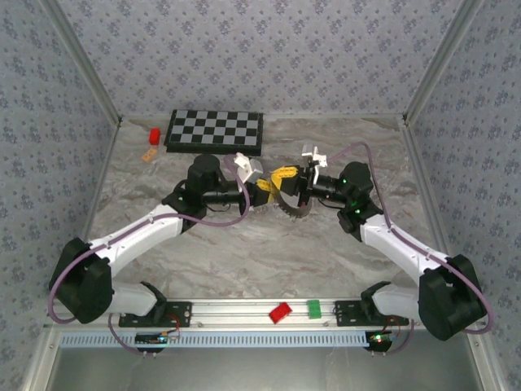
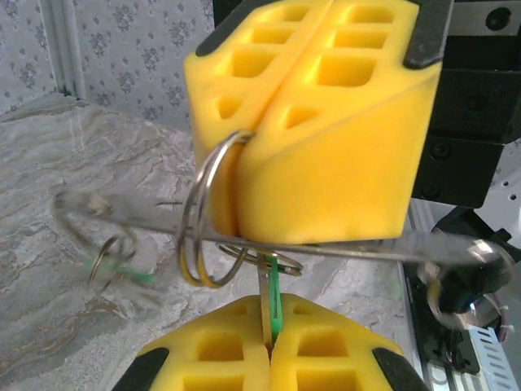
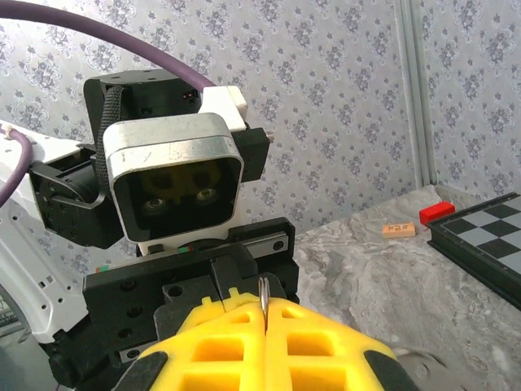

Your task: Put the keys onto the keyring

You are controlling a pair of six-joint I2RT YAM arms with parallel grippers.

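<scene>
**Left gripper (image 2: 269,362) pinches a key (image 2: 274,297) just under the keyring (image 2: 191,220)**

Left gripper pads, nearest the lens, are closed on the key. Its green head and blade stand upright, long axis six to twelve o'clock. You will find the keyring at eleven o'clock from the blade tip, clamped between the closed pads of the right gripper (image 2: 242,163). Whether blade and ring touch cannot be determined. A blurred green shape at nine o'clock may be the second key (image 2: 130,277).

Judgement: your left arm is nearer and should carry the key up to the ring.

Both grippers hang above the marbled table (image 1: 244,261). From above, the chessboard (image 1: 214,130) at twelve o'clock stands well apart, so room is ample.
</scene>
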